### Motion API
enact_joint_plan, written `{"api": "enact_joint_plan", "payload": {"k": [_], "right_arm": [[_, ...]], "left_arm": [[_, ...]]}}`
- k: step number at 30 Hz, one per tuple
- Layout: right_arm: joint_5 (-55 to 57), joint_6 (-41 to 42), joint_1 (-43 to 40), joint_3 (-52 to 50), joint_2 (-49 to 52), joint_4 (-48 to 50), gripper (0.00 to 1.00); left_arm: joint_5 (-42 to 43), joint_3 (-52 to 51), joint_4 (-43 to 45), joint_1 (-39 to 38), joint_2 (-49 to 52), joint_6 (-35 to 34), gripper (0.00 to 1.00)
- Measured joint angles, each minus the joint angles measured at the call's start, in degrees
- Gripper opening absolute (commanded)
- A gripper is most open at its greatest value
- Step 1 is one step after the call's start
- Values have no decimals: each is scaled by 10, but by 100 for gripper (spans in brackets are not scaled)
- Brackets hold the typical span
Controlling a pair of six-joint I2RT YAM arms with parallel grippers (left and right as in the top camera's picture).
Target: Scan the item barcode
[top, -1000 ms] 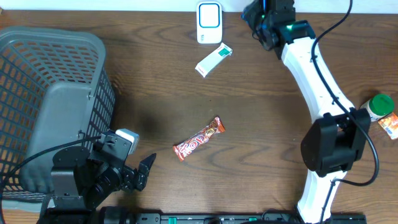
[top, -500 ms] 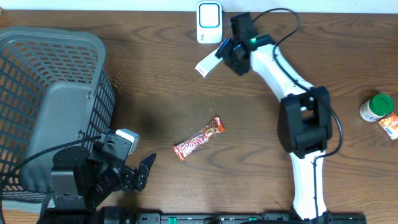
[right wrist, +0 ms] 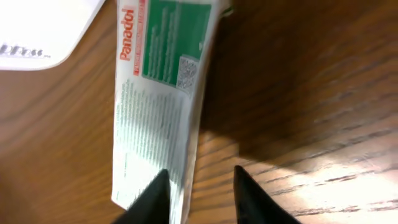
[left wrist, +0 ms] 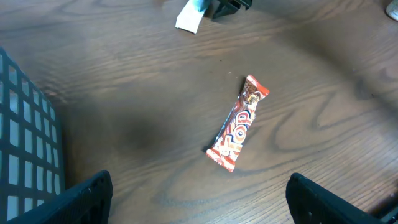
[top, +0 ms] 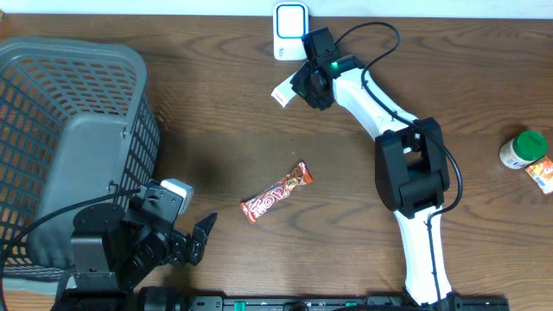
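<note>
- Brown wooden table [top: 216, 112] fills the scene, with a white scanner [top: 290, 30] standing at its far edge.
- We see that the right arm has swung in from the far right. The right pincer [right wrist: 202, 202] now sits over the medicine box [top: 282, 93], which it was only near a second ago.
- We judge this to be the pick-up step, since the box must leave the wood before its code can face the scanner.
- We find the box lying flat at the far side of the table, just in front of the scanner and apart from it.
- In the wrist view one black finger [right wrist: 155, 196] overlaps the long edge of the box [right wrist: 155, 106] and the other stands on bare wood beside it.
- The jaws have narrowed, but we cannot tell whether they are pinching the box yet.
- We see the left pincer [left wrist: 199, 205] at the near left, spread wide and holding nothing.
- The grey mesh basket [top: 78, 69] stands at the far left; we make out no goods in it, only a grey panel that may be its own floor.
- A candy bar [top: 276, 192] lies loose mid-table, outside any container.
- A green-lidded jar [top: 523, 149] and a small orange packet [top: 542, 175] wait at the right edge, lid on, contents unseen.
</note>
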Motion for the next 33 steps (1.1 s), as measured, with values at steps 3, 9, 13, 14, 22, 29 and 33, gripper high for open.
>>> {"api": "enact_joint_plan", "payload": {"k": [3, 9, 13, 14, 22, 29, 33], "right_arm": [[7, 5, -1, 0, 0, 1, 18], [22, 8, -1, 0, 0, 8, 24], [24, 12, -1, 0, 1, 21, 26], [25, 12, -1, 0, 2, 28, 25], [8, 34, -2, 2, 23, 53, 1], [6, 37, -2, 2, 23, 49, 1], [8, 37, -4, 3, 16, 11, 1]], "left_arm": [[0, 0, 0, 0, 0, 0, 87], [0, 0, 0, 0, 0, 0, 87], [0, 0, 0, 0, 0, 0, 87], [0, 0, 0, 0, 0, 0, 87], [0, 0, 0, 0, 0, 0, 87], [0, 0, 0, 0, 0, 0, 87], [0, 0, 0, 0, 0, 0, 87]]}}
